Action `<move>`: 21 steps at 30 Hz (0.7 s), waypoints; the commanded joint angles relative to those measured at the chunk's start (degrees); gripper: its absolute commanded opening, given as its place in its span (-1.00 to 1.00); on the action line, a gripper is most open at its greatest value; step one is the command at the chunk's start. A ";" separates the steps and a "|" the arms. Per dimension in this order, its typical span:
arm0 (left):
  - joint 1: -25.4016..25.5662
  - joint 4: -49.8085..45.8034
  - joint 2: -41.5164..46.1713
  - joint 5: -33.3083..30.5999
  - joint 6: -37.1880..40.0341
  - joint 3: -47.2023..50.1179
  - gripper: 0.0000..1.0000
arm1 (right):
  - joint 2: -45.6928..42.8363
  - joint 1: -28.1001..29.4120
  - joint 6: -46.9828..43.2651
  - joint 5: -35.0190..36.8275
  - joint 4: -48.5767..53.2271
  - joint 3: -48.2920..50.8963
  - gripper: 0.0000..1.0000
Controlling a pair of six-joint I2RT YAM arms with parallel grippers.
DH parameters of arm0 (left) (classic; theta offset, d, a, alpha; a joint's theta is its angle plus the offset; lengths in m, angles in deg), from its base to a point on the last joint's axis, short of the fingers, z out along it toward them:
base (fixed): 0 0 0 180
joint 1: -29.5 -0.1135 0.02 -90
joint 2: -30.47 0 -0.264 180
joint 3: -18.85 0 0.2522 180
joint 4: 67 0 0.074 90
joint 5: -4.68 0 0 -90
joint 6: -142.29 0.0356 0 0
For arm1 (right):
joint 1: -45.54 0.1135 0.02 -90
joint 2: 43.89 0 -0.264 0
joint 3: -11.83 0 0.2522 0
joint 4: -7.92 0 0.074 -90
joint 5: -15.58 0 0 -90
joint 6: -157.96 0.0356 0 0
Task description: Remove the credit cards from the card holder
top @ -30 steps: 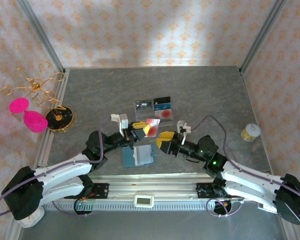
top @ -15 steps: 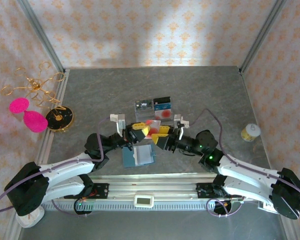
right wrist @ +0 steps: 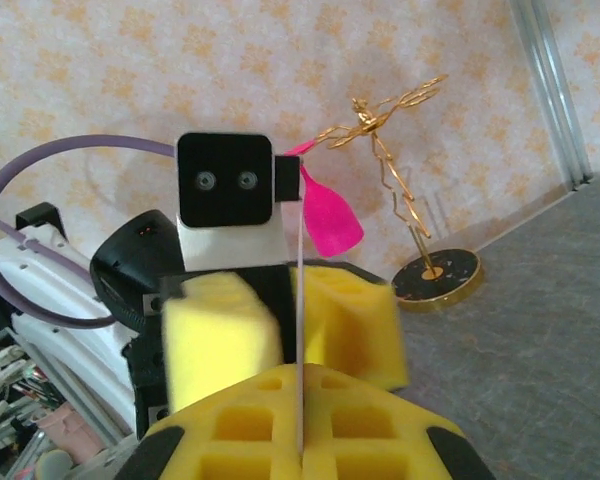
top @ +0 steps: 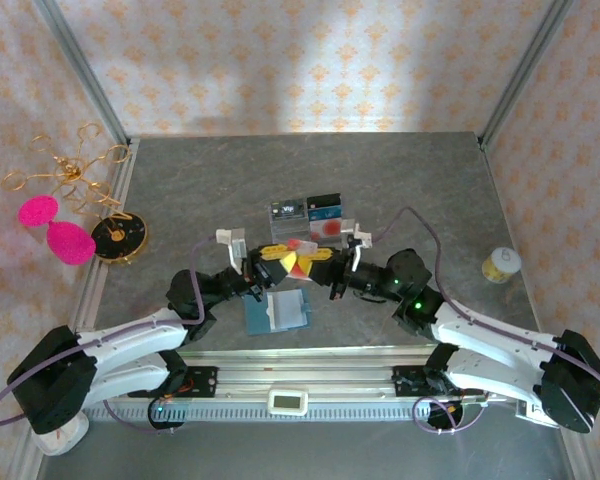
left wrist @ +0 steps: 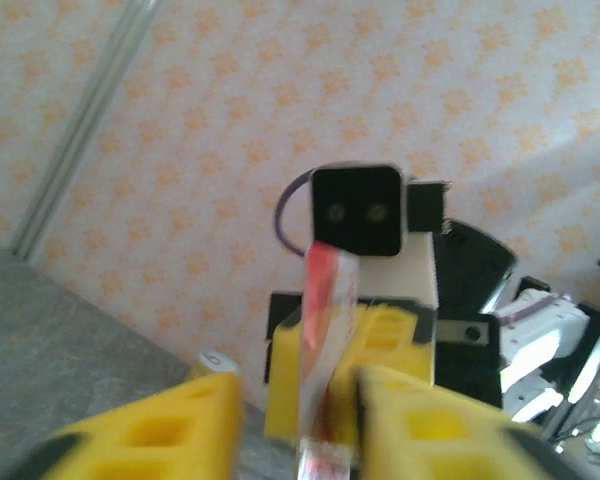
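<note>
Overhead, centre frame: the right tool [top: 318, 261] pinches a pale, red-printed plastic credit card [top: 298, 250]; the left tool [top: 282, 260] stands parted around it. A teal folding card holder [top: 278, 312] lies open on the counter [top: 430, 180] just below.

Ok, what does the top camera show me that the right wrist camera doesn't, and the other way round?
Top camera: the open card holder lies on the table on the arm-base side of the grippers. Two dark cards lie beyond them, and a small round jar sits to the right.
Right wrist: the card is edge-on, pinched in the right gripper. The left gripper has its fingers parted around it.
Both: the two grippers meeting at that card, and the gold wire stand.
</note>
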 commanded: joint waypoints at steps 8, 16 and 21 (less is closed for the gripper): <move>-0.39 -21.57 18.93 -13.01 -1.70 3.80 0.98 | 11.89 -10.91 -31.22 -0.44 38.57 -24.29 -1.00; -0.41 -32.76 28.24 -15.25 -1.08 3.53 0.98 | 27.56 -11.88 -55.07 -1.95 66.84 -46.56 -1.00; -0.43 -36.15 29.24 -17.05 -0.34 3.35 0.98 | 35.48 -11.97 -65.00 -0.68 75.49 -55.91 -1.00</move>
